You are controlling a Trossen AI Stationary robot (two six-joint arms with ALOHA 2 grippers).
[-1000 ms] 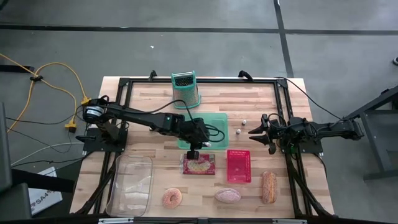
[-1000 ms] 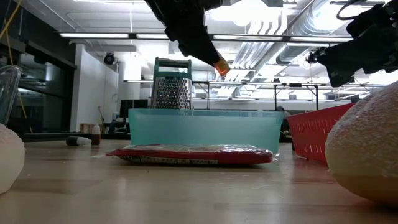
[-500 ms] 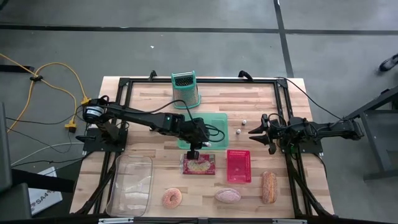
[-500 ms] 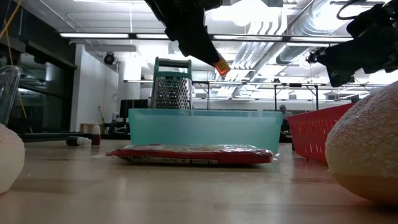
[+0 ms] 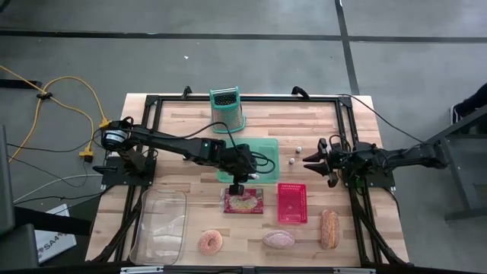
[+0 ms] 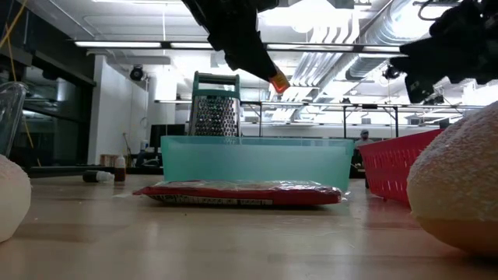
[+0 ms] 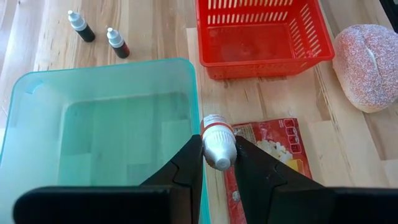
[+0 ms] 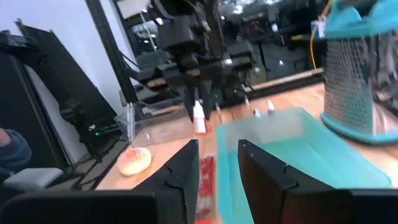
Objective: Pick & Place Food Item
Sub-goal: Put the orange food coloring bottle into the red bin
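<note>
We start with the table, a wooden top with a black frame on it. Near its middle sits the teal bin, empty as far as we can see. A red packet lies just beside its near wall, and a red basket is next to that. Along the front edge are a clear tub, a donut and two bread rolls. A grater stands at the back.

The left gripper hangs above the line where the bin meets the packet. Its fingers are pinched on a small bottle, white with a red band, held cap toward the camera. Two more little bottles stand on the wood beyond the bin.

The right gripper is on the move by the right rail, its fingers spread and holding nothing.

We judge this to be a pause in the carry: the bottle is lifted and nearly at the bin. The next move, we think, calls for the left gripper to hold the bottle still while the right gripper comes over toward it.
</note>
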